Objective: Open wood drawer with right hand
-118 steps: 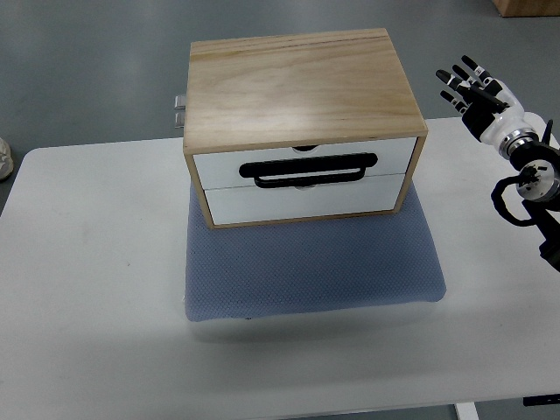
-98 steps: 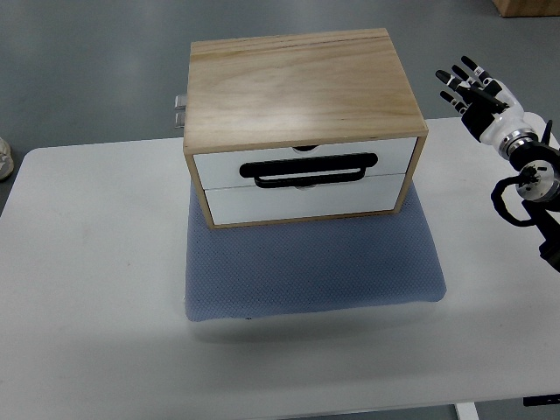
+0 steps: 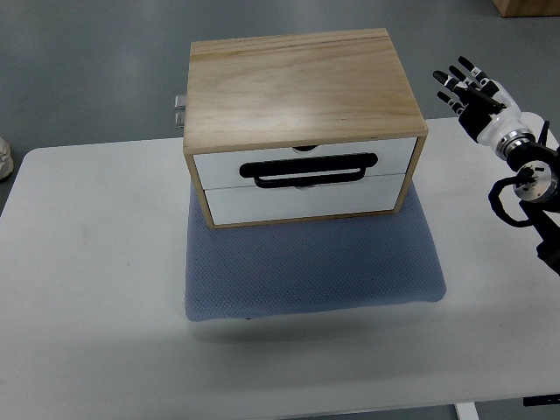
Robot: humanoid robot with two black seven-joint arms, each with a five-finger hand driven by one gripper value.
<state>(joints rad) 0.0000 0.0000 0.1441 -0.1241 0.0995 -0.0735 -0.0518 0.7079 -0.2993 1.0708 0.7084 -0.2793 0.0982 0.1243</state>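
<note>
Drawers, two of them, sit shut in a wooden drawer box [image 3: 302, 92] that stands on the far part of a blue-grey mat [image 3: 311, 267], near the middle of the white surface [image 3: 87, 289]. The upper drawer [image 3: 302, 159] has a white front, and a black loop handle [image 3: 308, 169] hangs across its lower edge, just above the lower drawer [image 3: 302, 199]. Some small metal fitting [image 3: 178, 108] pokes out at the box's far left corner, too small to make out. Over at the far right, well apart from the box, the right hand [image 3: 472, 92] is held up above the surface's edge with its fingers [image 3: 452, 79] spread wide and nothing in them. Its black and white wrist [image 3: 523, 171] runs back toward the right edge
</note>
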